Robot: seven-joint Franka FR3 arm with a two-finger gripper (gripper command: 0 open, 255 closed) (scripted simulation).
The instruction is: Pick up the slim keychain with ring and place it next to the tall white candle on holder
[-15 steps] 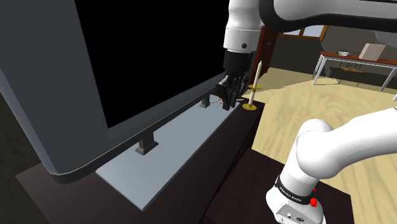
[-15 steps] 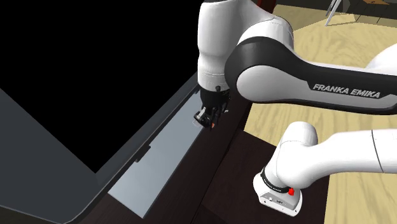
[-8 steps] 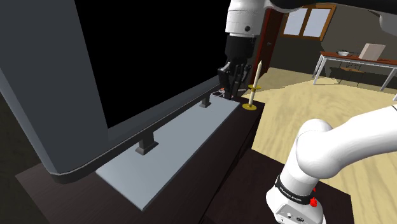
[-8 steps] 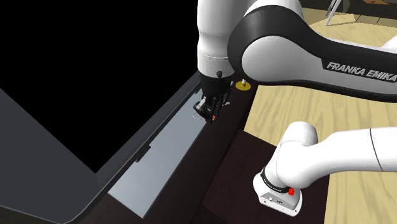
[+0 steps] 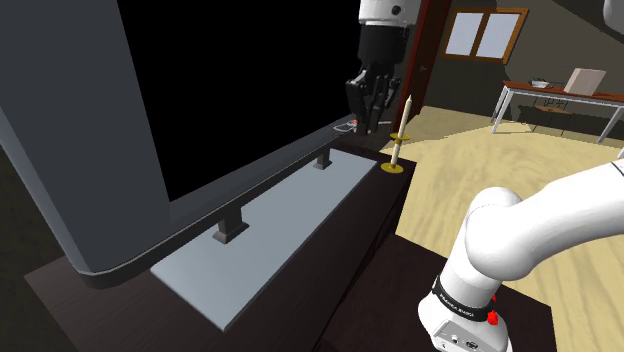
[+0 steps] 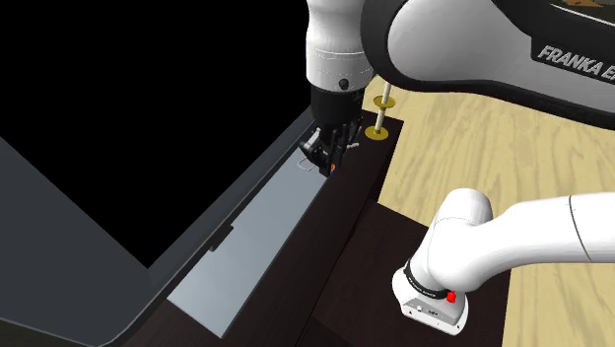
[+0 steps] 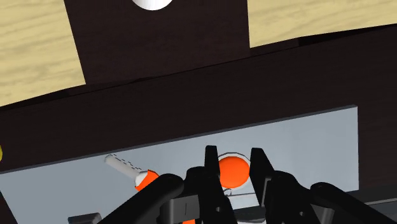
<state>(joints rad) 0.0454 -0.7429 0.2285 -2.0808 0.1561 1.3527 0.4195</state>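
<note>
Between the pincer's (image 7: 232,154) narrowly clamped fingers, keychain (image 7: 233,172) now raised above the counter (image 5: 370,215); candle (image 5: 401,127) just beside the pincer, placement next

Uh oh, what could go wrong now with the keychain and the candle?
1. The black gripper clasps only the orange knob of the slim orange-and-white keychain. The rest dangles sideways and might swing or slip out.
2. The tall white candle on its flat yellow holder stands close beside the gripper, near the edge of the dark cabinet top. A careless move could tip it.
</note>
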